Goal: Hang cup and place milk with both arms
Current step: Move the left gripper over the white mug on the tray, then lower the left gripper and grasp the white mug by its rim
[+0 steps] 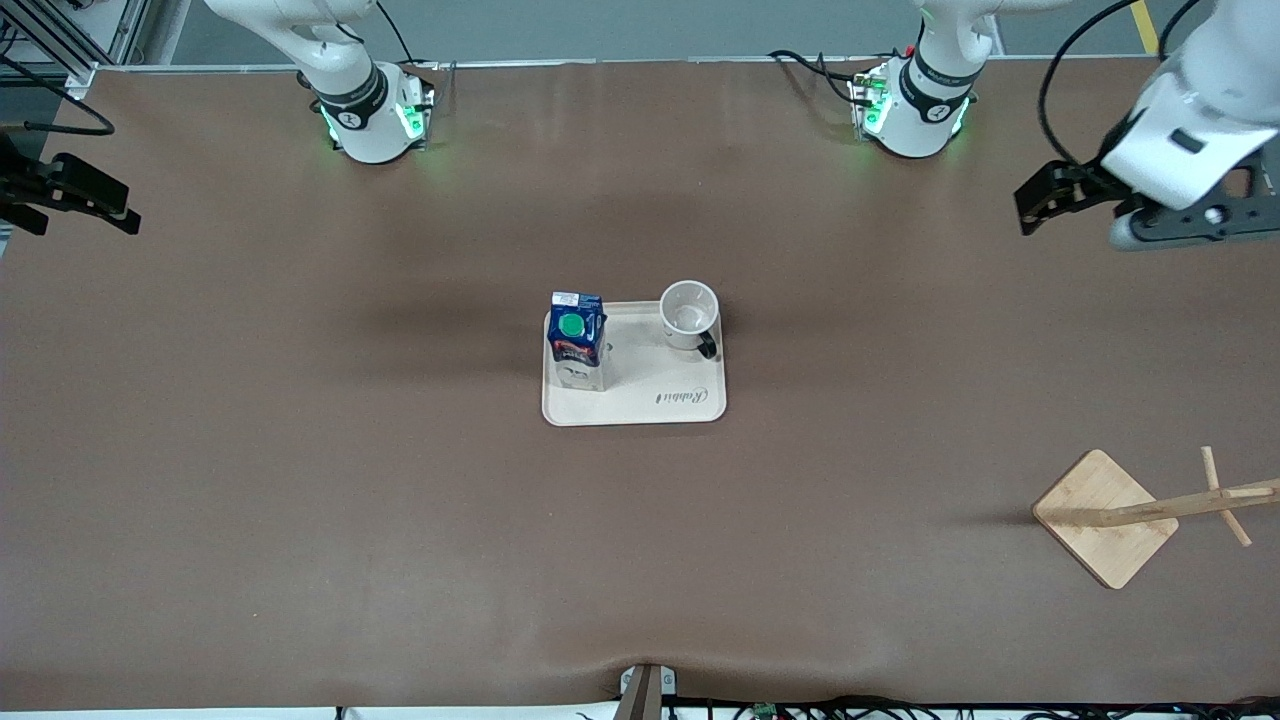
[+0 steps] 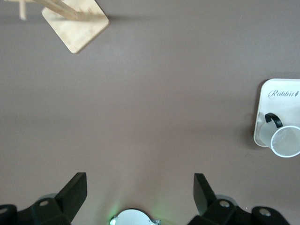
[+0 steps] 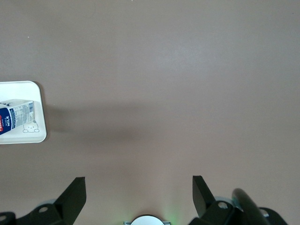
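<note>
The white cup [image 1: 689,313] with a black handle stands open side up on a cream tray [image 1: 660,385] at mid-table. The dark blue milk carton [image 1: 577,338] with a green cap stands upright on the same tray, toward the right arm's end. My left gripper [image 1: 1032,205] is open and empty, up over bare table at the left arm's end; its wrist view [image 2: 140,187] shows the cup [image 2: 286,140] well apart from it. My right gripper [image 1: 95,205] is open and empty over the right arm's end; its wrist view [image 3: 139,187] shows the milk [image 3: 16,117] well apart from it.
A wooden stand [image 1: 1105,517] with a square base, a post and pegs stands toward the left arm's end, nearer to the front camera than the tray; it also shows in the left wrist view [image 2: 75,23]. Brown tabletop surrounds the tray.
</note>
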Controlling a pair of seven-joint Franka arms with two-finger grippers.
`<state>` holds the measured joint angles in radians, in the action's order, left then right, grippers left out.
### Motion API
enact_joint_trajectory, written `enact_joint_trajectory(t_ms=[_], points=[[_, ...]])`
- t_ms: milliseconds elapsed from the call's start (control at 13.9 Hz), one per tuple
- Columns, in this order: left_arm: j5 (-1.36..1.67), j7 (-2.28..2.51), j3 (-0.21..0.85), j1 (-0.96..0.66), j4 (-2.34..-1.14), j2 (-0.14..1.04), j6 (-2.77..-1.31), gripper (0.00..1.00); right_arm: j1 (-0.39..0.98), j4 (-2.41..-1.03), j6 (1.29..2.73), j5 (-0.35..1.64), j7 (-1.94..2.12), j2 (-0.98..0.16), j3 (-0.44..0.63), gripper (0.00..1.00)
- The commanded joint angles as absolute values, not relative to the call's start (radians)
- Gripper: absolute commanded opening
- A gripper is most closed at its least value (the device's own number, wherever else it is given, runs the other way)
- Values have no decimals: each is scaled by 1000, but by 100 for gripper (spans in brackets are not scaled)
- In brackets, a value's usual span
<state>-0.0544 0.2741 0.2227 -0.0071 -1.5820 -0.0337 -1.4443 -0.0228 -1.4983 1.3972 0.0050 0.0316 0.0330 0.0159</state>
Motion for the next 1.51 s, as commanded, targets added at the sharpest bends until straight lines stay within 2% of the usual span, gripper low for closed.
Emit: enact_joint_trajectory(t_ms=[0,216,359,575,719,935,1150,1438], points=[[-64,357,288,-3,-1690,-55,-1508,100,-48,-1513,1397,-12,37,49,-3,100],[-63,438,372,-3,-1833,-71,-1659,100,-52,-1503,1397,-6,40,45,-3,100],[-61,620,480,-5,-1912,-54,-1765,100,-57,-1502,1397,-3,41,43,-3,100],[-61,890,645,-6,-1992,12,-1905,100,-60,-1490,1397,-12,43,32,-3,100],[-66,1059,716,-18,-2031,69,-2006,100,-57,-1489,1397,-11,41,31,-3,100],[-96,1236,727,-103,-2069,161,-2129,100,-52,-1491,1396,-14,38,31,-3,100],[-210,1420,727,-138,-2068,291,-2219,89,-57,-1491,1396,-12,37,31,-3,100],[-353,1616,726,-140,-2059,411,-2331,83,-69,-1491,1397,-14,46,9,-3,100]])
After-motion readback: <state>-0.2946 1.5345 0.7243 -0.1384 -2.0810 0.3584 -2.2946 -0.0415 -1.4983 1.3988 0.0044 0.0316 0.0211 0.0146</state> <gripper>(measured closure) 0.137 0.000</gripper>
